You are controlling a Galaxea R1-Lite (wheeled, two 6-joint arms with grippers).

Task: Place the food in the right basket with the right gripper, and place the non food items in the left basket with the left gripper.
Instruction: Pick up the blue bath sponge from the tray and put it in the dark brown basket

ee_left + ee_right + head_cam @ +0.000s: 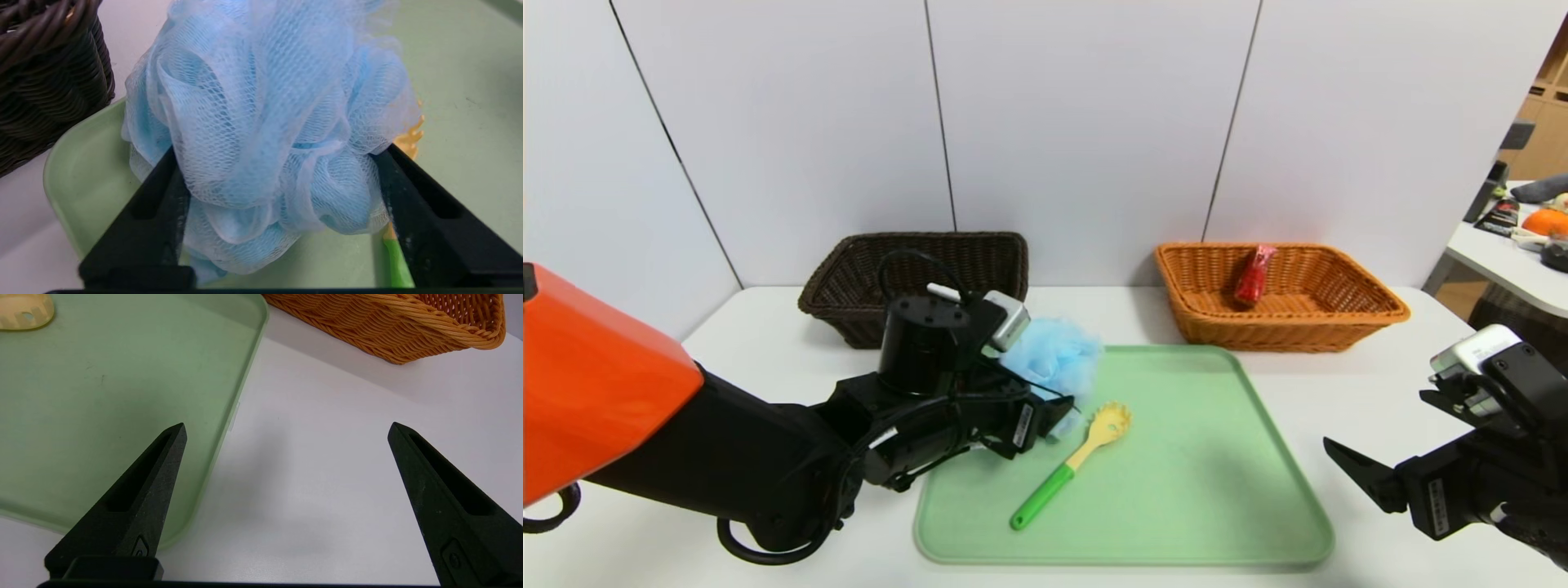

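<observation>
A blue mesh bath puff (1058, 351) (265, 102) sits at the far left corner of the green tray (1192, 490). My left gripper (1052, 412) (282, 149) is closing on its lower part, still mostly open, with a black finger on each side. Beside it on the tray lies a pasta spoon (1066, 469) with a yellow head and green handle (398, 265). A red food packet (1252, 276) lies in the orange right basket (1339, 322). The dark brown left basket (849, 310) (49, 81) stands just behind my left gripper. My right gripper (1372, 465) (287, 424) hovers open over the table, right of the tray.
The white table (1380, 384) ends at a white wall behind both baskets. The tray's right rim (241, 392) and the orange basket's wall (388, 330) lie ahead of my right gripper. A second table with clutter (1527, 237) stands at the far right.
</observation>
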